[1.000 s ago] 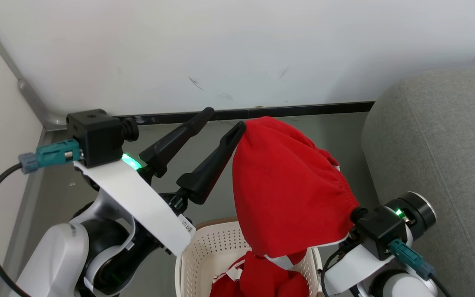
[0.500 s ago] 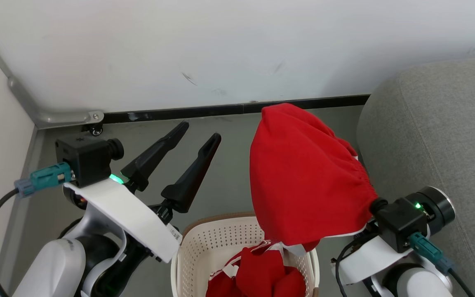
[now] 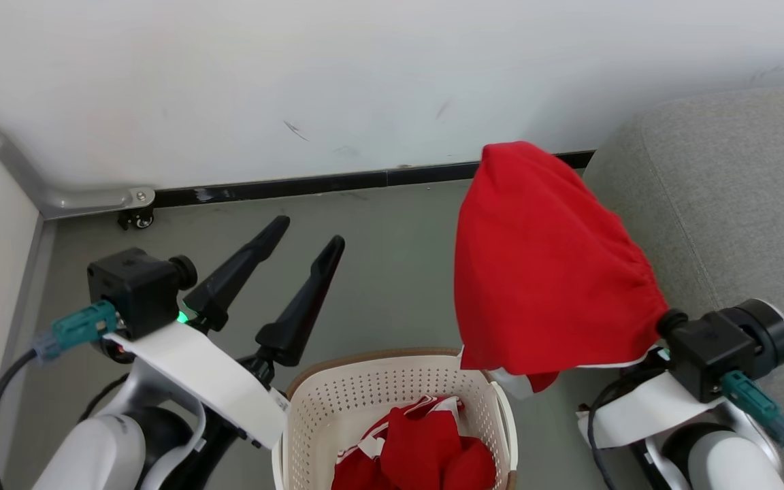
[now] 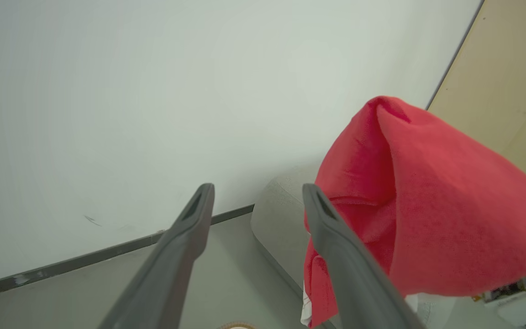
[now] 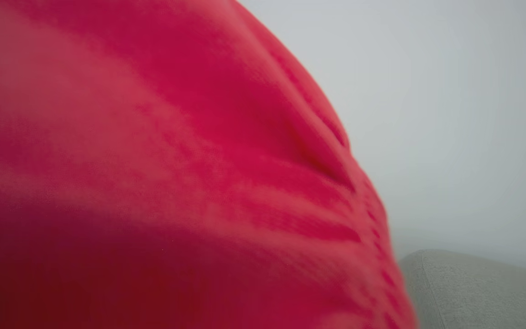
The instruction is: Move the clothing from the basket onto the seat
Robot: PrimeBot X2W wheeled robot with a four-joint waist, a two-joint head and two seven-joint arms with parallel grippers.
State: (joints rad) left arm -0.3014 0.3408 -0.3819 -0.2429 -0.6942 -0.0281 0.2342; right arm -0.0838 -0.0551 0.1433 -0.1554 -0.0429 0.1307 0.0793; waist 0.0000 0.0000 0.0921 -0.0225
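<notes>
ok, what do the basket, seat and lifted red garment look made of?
Basket: likely moulded plastic, cream, slight sheen, rows of holes, brown rim.
Seat: woven grey upholstery fabric, matte, visible weave and seam.
Red garment: soft knit, probably sports polyester; drapes, gathered elastic edge.

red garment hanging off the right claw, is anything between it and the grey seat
Nothing visible does. The red garment hangs right beside the seat, with only air between them. The basket sits lower and to its left, and the open left claw is further left, clear of it.
</notes>
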